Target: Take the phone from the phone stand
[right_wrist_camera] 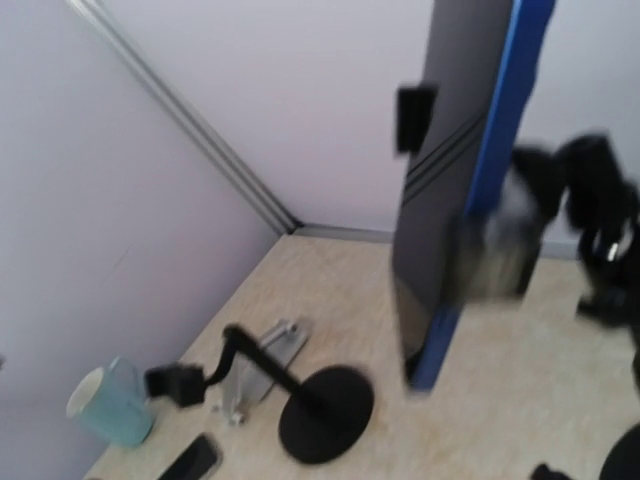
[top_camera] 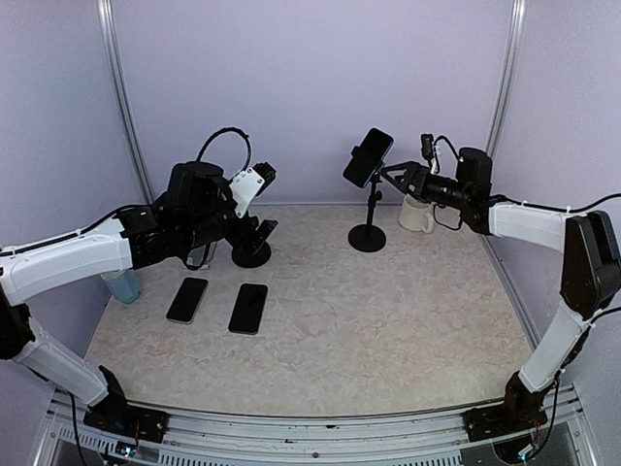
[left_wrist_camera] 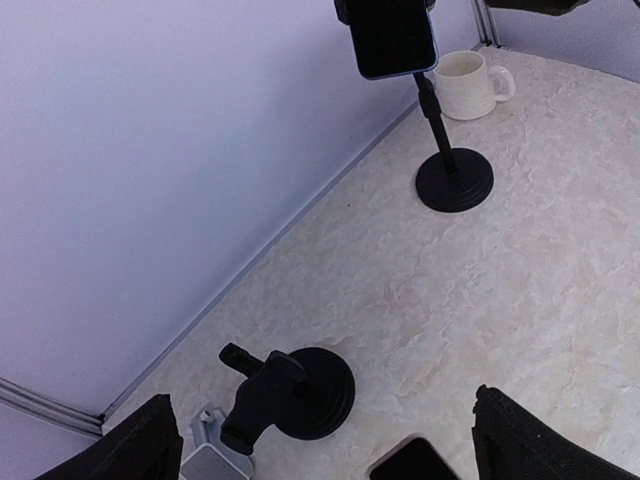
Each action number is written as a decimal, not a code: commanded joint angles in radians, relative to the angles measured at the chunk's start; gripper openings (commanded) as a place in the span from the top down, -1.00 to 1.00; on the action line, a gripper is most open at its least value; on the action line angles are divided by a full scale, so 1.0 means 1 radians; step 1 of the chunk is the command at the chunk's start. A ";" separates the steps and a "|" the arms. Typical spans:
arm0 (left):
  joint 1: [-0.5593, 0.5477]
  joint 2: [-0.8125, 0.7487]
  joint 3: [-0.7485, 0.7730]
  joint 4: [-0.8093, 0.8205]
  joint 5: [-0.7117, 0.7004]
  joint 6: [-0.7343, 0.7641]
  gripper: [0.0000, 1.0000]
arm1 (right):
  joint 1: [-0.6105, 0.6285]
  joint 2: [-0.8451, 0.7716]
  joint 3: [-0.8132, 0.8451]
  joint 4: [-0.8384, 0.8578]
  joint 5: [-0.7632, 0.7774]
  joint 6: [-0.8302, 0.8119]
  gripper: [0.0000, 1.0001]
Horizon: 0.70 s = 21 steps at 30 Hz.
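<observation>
A dark phone [top_camera: 369, 155] with a blue edge is clamped upright in a black phone stand [top_camera: 367, 238] at the back of the table. It also shows in the left wrist view [left_wrist_camera: 392, 38] and, close up and blurred, in the right wrist view [right_wrist_camera: 460, 190]. My right gripper [top_camera: 393, 177] is open just right of the phone, level with it; whether it touches the phone cannot be told. My left gripper [top_camera: 257, 189] is open and empty, hovering above a second, empty black stand [left_wrist_camera: 290, 390]. Its fingertips [left_wrist_camera: 550, 440] are spread wide.
Two dark phones [top_camera: 187, 299] [top_camera: 248, 308] lie flat at the left centre. A white mug [top_camera: 417, 214] stands right of the phone stand. A teal cup [top_camera: 121, 286] sits at the left edge. A small silver stand [left_wrist_camera: 215, 455] lies by the empty stand.
</observation>
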 commanded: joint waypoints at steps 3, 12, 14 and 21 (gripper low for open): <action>-0.042 -0.063 -0.052 0.137 0.035 -0.081 -0.98 | -0.008 0.120 0.175 -0.085 0.038 0.014 -0.78; -0.058 -0.117 -0.116 0.225 0.030 -0.112 -0.98 | -0.007 0.248 0.318 -0.108 0.027 0.058 -0.57; -0.058 -0.129 -0.131 0.239 0.025 -0.108 -0.98 | -0.008 0.262 0.339 -0.116 0.032 0.053 -0.50; -0.058 -0.132 -0.145 0.246 0.008 -0.111 -0.98 | -0.008 0.280 0.363 -0.114 0.027 0.060 -0.10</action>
